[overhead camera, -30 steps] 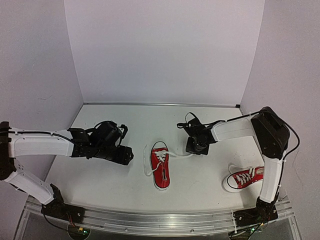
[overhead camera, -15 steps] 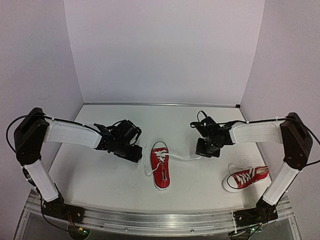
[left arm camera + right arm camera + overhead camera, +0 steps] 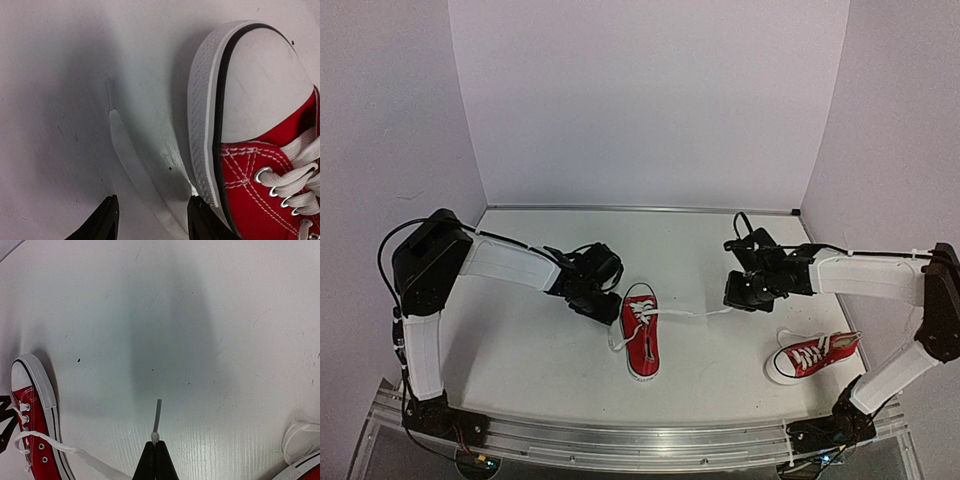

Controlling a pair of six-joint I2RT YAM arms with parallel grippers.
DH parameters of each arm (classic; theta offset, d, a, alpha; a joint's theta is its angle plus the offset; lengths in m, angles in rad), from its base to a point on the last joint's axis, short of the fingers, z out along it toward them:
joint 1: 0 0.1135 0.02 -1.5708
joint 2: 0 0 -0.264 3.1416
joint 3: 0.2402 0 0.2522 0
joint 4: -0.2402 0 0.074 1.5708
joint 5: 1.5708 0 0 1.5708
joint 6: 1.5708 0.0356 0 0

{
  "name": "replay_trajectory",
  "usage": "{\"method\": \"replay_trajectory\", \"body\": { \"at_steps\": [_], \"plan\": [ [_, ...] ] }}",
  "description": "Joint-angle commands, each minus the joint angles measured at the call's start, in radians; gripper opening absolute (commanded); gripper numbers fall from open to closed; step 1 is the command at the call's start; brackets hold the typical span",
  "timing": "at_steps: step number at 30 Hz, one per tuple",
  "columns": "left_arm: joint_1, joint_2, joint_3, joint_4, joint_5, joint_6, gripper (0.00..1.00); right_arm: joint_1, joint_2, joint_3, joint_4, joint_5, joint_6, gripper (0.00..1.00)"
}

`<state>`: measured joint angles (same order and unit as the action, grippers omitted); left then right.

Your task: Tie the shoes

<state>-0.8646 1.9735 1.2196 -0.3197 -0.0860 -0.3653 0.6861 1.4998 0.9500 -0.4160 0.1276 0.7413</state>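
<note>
Lace-pulling stage, judging by the layout. Mid-table, centre shoe (image 3: pixel 641 340), toe toward 12 o'clock; second shoe (image 3: pixel 810 355) well apart at 4 o'clock from it, close to the right arm's base, not yet attended to. At 2 o'clock of the centre shoe, right gripper (image 3: pixel 735 300), jaws pressed together on the right lace (image 3: pixel 158 415), its tip poking out just beyond the fingers; drawn out sideways off the shoe, probably to take up slack and keep that end clear of the eyelets. At 10 o'clock of the toe cap (image 3: pixel 260 85), left gripper (image 3: pixel 153 202), low over the table (image 3: pixel 55 75), jaws apart and straddling the left lace (image 3: pixel 132 165), lying flat just beside the white sole; placed so, presumably, to close on that strand and give each arm one end for the cross-over. Not pinched yet, as far as can be seen. No brand, label or lettering legible on either shoe or on the arms: only red canvas, white rubber, metal eyelets.
</note>
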Motion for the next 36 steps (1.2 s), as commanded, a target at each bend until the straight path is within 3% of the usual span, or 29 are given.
{"method": "replay_trajectory", "body": {
  "at_steps": [1, 9, 13, 21, 26, 36],
  "plan": [
    [0.005, 0.048, 0.074, -0.038, -0.02, 0.02, 0.46, 0.002, -0.075, -0.028, -0.019, 0.013, -0.02, 0.0],
    [0.027, 0.097, 0.121, -0.079, -0.007, 0.028, 0.19, 0.0, -0.195, -0.046, -0.053, 0.047, -0.039, 0.0],
    [0.033, 0.04, 0.115, -0.086, -0.017, 0.045, 0.01, 0.0, -0.203, -0.043, -0.07, 0.052, -0.057, 0.0],
    [0.028, -0.364, -0.101, 0.063, -0.011, 0.087, 0.0, 0.0, -0.173, 0.023, -0.071, 0.001, -0.134, 0.0],
    [0.017, -0.6, -0.271, 0.179, 0.084, 0.133, 0.0, 0.0, -0.134, 0.138, -0.044, -0.069, -0.219, 0.0],
    [-0.054, -0.917, -0.562, 0.401, 0.163, 0.197, 0.0, 0.024, 0.164, 0.473, 0.13, -0.428, -0.249, 0.0]
  ]
}}
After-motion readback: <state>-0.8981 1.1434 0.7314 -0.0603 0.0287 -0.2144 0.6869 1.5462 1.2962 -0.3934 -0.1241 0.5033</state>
